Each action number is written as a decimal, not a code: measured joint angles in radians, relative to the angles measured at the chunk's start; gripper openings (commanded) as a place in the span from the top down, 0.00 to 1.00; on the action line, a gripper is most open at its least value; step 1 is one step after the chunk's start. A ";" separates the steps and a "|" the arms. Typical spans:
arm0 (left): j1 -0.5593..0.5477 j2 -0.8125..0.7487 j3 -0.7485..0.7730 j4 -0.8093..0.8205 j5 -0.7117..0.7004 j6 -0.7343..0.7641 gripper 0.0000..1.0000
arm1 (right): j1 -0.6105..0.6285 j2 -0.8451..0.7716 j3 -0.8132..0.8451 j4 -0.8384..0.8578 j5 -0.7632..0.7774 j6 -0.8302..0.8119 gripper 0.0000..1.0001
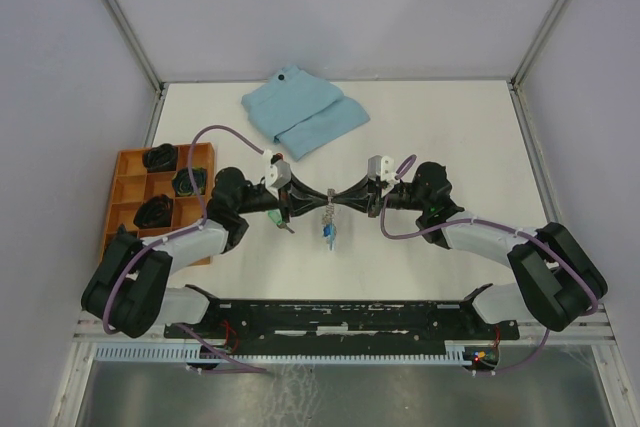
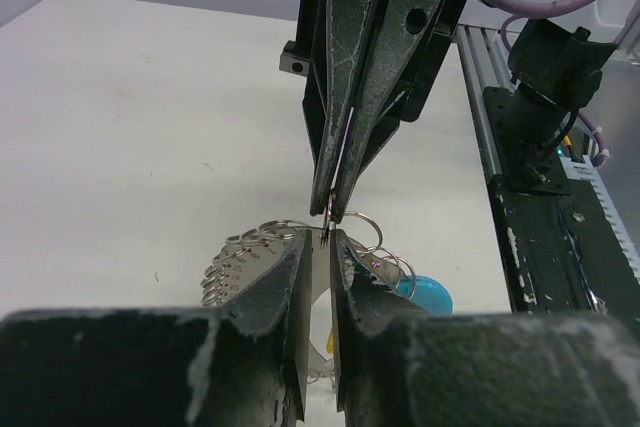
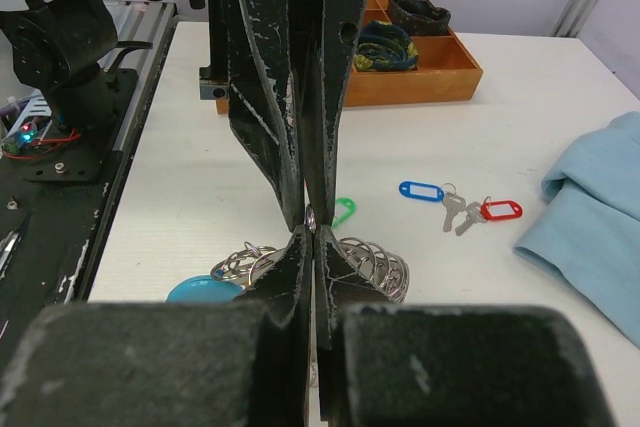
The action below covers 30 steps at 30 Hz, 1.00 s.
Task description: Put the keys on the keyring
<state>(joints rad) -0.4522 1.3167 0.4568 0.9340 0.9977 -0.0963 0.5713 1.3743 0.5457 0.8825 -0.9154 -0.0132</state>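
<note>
- Keyring (image 1: 328, 219): a cluster of grey metal rings and chain links with a rounded light-blue piece (image 3: 200, 290). It hangs over mid-counter (image 1: 450, 127), directly between the two tools. The links hang in the air below the tool tips.
- Left tool (image 2: 322, 240): closed, with the fingertips pinched on a thin ring of the keyring.
- Right tool (image 3: 310, 235): closed on the same ring cluster, meeting the left tool tip to tip.
- Green-tagged key (image 3: 343, 209): the oval green tag shows, just beside the left tool's fingers. The blade is visible.
- Blue-tagged key (image 3: 422, 190) and red-tagged key (image 3: 498, 210): both lie flat on the counter, apart from the keyring. Their silver blades meet in the middle and their tags point outward.
- Tray (image 1: 130, 182): orange, divided into compartments that hold dark items. It stands at the left side of the counter.
- Cloth (image 1: 305, 112): folded and light blue, at the far side of the counter.
</note>
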 measured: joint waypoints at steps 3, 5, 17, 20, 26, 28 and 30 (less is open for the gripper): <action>-0.003 0.001 0.008 0.005 0.002 -0.005 0.90 | 0.000 0.000 0.000 0.000 -0.002 0.000 0.99; -0.003 0.001 0.010 0.005 0.002 -0.005 0.95 | 0.000 0.000 0.000 -0.001 -0.002 0.000 0.99; -0.015 -0.032 0.050 -0.195 -0.004 0.054 0.97 | -0.003 -0.079 0.020 -0.228 0.000 -0.109 0.58; -0.022 -0.082 0.079 -0.329 -0.030 0.123 0.97 | -0.003 -0.149 0.060 -0.401 0.011 -0.202 0.54; -0.063 -0.138 0.166 -0.585 -0.109 0.263 0.97 | -0.003 -0.231 0.134 -0.670 0.048 -0.358 0.54; -0.087 -0.142 0.194 -0.666 -0.140 0.304 0.97 | -0.003 -0.227 0.156 -0.731 0.055 -0.393 0.54; -0.111 -0.142 0.218 -0.734 -0.170 0.340 0.97 | -0.003 -0.218 0.171 -0.769 0.053 -0.415 0.55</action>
<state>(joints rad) -0.5632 1.1751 0.6750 0.2005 0.8280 0.2432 0.5682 1.1564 0.7166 0.1131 -0.8619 -0.4282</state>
